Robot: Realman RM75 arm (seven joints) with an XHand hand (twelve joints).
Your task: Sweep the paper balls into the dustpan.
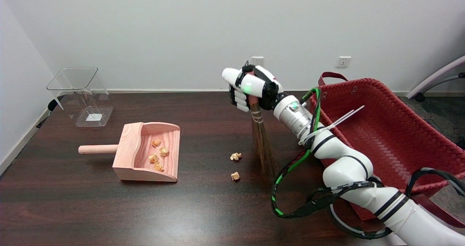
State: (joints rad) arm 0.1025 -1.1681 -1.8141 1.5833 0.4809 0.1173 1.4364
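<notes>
My right hand (250, 88) grips the handle of a small brown broom (262, 144) that hangs nearly upright, its bristle tips touching the dark table. Two crumpled paper balls lie just left of the bristles: one (235, 156) nearer the broom, the other (235, 176) a little closer to me. A pale wooden dustpan (127, 148) sits further left with its open mouth facing right and its round handle pointing left. Several paper balls (158, 157) lie inside it.
A red woven basket (385, 129) stands at the right, close behind my forearm. A clear plastic container (81, 95) stands at the back left. The dark wooden table (109, 209) stretches between the dustpan and the loose balls.
</notes>
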